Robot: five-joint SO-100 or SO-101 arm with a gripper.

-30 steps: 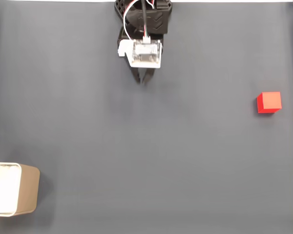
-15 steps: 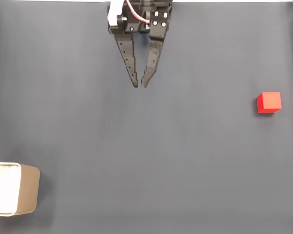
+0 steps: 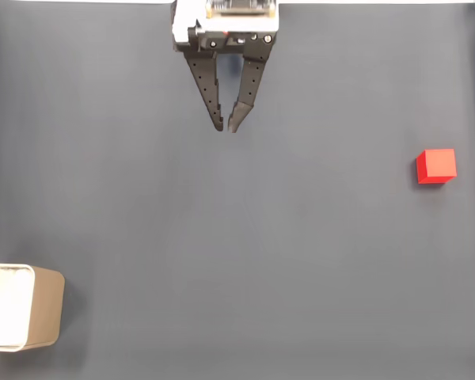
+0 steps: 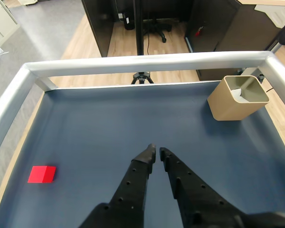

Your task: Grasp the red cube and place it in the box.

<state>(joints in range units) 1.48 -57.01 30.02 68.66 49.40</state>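
Note:
The red cube lies alone on the dark mat at the right of the fixed view; the wrist view has the red cube at the lower left. The tan box with its white lining stands at the lower left edge of the fixed view, and the box is at the far right in the wrist view. My gripper hangs at the top centre, far from both. Its black fingers meet almost tip to tip, shut and holding nothing. In the wrist view the gripper points at the middle of the mat.
A dark blue-grey mat covers the table. A silver rail frames its far edge and sides in the wrist view. Beyond it stand a tripod and dark furniture on a wooden floor.
The arm has tilted up, so the fingers now show at full length in the fixed view, and their tips drew slightly towards the top edge. Cube and box have not moved.

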